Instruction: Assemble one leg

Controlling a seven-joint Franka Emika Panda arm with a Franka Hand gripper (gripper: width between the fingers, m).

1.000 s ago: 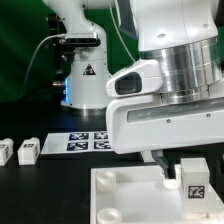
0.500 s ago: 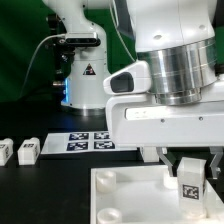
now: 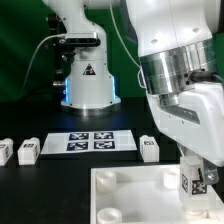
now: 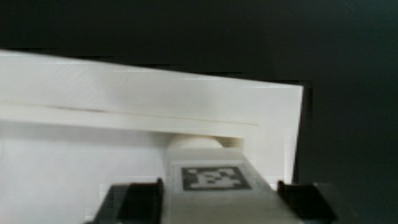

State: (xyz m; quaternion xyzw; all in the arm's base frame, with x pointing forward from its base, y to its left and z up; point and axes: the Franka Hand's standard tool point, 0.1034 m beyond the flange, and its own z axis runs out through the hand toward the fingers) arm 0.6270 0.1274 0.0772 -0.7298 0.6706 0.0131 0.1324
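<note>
Gripping a leg (image 3: 188,181) between its two fingers, the gripper (image 4: 214,203) hangs at the lower right of the exterior view, over the right-hand part of the tray (image 3: 125,195). In the wrist view the fingers (image 4: 128,203) press on both sides of the leg. Its tag (image 4: 214,178) faces the camera, and its far end sits right by a round socket (image 4: 210,128) at the tray's corner; I cannot tell whether they touch. Three more lie on the black table (image 3: 45,190): one spare leg (image 3: 5,151) and a second (image 3: 28,150) at the exterior view's left edge, a third (image 3: 149,148) just right of the marker board (image 3: 95,141) mid-frame. The arm's base (image 3: 85,75) stands upper left.
</note>
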